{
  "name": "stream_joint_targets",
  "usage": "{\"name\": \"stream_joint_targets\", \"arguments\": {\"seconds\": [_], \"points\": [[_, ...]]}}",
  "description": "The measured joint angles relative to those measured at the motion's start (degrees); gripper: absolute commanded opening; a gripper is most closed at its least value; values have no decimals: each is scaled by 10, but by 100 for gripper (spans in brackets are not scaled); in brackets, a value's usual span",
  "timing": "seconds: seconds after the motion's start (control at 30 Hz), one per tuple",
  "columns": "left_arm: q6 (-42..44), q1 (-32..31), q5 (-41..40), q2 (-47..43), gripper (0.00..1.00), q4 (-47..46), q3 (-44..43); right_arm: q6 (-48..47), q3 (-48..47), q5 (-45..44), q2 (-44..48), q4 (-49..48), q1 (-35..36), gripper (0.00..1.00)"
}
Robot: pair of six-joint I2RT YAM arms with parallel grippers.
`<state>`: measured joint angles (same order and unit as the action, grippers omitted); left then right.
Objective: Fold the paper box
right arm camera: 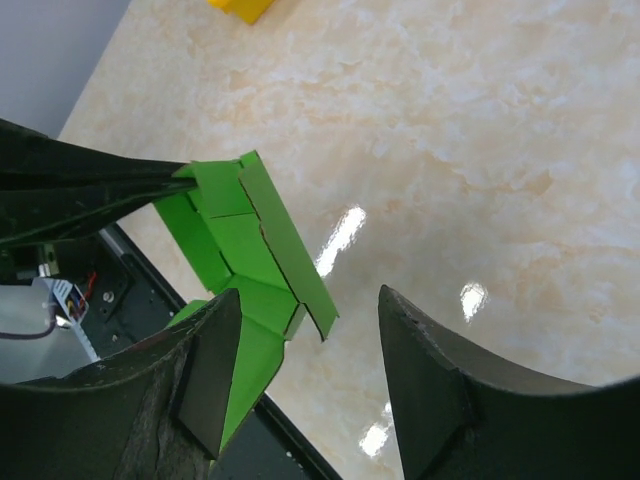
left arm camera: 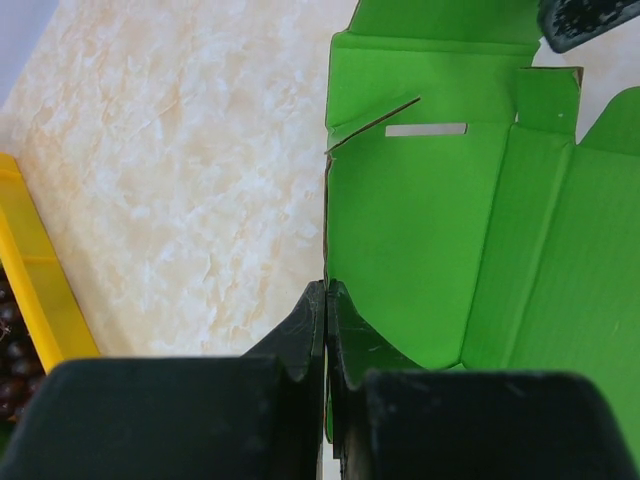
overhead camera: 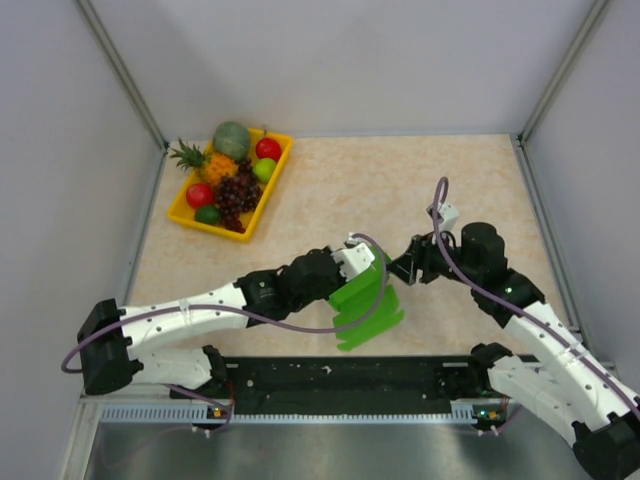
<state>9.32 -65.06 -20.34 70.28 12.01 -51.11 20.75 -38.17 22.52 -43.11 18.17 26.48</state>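
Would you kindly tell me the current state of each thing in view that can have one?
paper box: partly folded, pinched at one edge.
left gripper: shut on the paper box.
right gripper: open, holding nothing.
yellow tray: full of fruit.

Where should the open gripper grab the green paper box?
Probably the thin free flap of the paper box, the part lying nearest the right gripper. Come at it edge-on from the robot's right. The left gripper clamps another edge of the box, so this flap is the loose part, and its thin edge should slip between the open jaws.
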Motion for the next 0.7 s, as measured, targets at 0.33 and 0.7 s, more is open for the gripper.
{"name": "stream_joint_targets", "arguments": {"seconds": [0.33, 0.7], "points": [[73, 0, 3, -28, 0, -22, 28, -24, 0, 94, -33, -42, 0, 64], [147, 0, 58, -128, 0, -65, 96, -16, 0, 231, -63, -75, -9, 65]]}}
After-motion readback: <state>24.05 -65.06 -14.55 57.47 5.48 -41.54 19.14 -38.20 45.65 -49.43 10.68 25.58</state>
